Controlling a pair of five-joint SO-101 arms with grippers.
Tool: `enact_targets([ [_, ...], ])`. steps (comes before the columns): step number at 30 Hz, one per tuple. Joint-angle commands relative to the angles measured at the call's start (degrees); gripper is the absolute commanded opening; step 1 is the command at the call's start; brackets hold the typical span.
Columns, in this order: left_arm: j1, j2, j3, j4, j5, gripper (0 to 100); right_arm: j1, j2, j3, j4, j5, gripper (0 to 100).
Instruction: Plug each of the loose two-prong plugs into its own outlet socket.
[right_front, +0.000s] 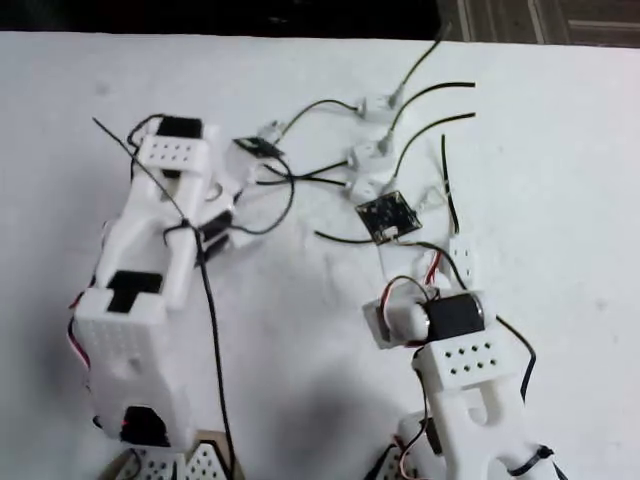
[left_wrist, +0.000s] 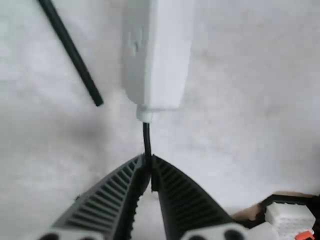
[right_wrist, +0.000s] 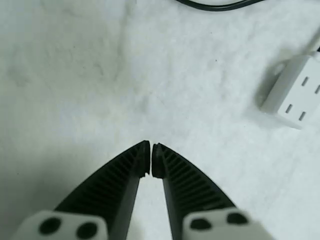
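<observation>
A white table (right_front: 570, 180) meets a dark strip (right_front: 250, 15) and grey planks (right_front: 540, 20) behind.

Left arm (right_front: 150, 250) stretched forward, left gripper (left_wrist: 146, 161) closed, its fingertips pinching a thin black cord (left_wrist: 146, 137); right arm (right_front: 465, 390) less extended, right gripper (right_wrist: 150, 160) closed, fingertips meeting

Loose white plug (left_wrist: 157, 55) lying flat (black cord (left_wrist: 146, 140) attached), white outlet socket (right_wrist: 295, 92), slots upward
</observation>
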Motion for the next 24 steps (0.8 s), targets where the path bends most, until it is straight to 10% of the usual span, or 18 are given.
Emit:
enact_targets([
  [1,-2.51,4.62,-11.16,0.62,0.09,3,0.31,-0.66,-0.53,-0.75,0.53,1.9],
  [7,-6.2,10.42,-21.98,0.35,2.9,21,0.31,-0.66,-0.44,-0.75,0.53,1.9],
  [24,-8.75,17.8,-34.11,-2.9,4.13,21,0.31,-0.57,-0.44,-0.66,0.53,1.9],
])
